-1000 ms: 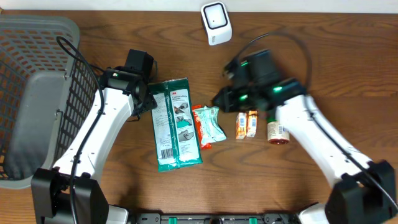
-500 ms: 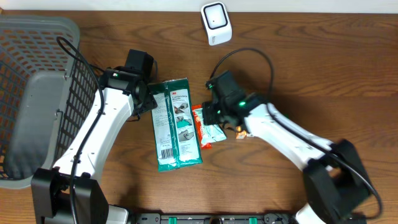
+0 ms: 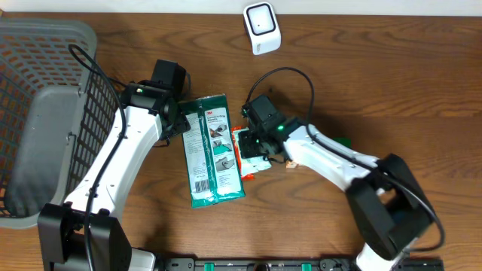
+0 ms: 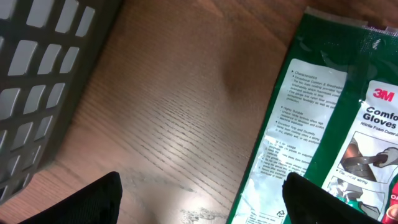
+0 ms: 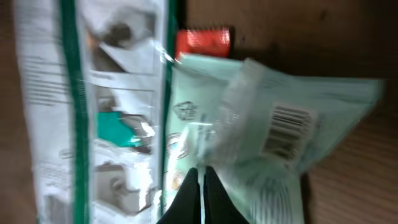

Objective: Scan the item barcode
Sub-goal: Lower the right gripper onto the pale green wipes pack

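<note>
The right gripper [image 5: 200, 186] had its fingers pressed together, tips on the pale green packet [image 5: 249, 118]; whether any film was caught between them could not be told. That packet lay near the middle of the table [image 3: 392, 75], barcode [image 5: 284, 129] facing up, overlapping a red packet [image 5: 202, 42] and just beside the green glove package [image 3: 213, 150]. The left gripper [image 4: 205, 202] stood spread wide and held nothing, between that package and the grey basket [image 3: 30, 45] at the table's left edge, while the white scanner [image 3: 261, 28] stood at the far edge, well apart from the packet.
</note>
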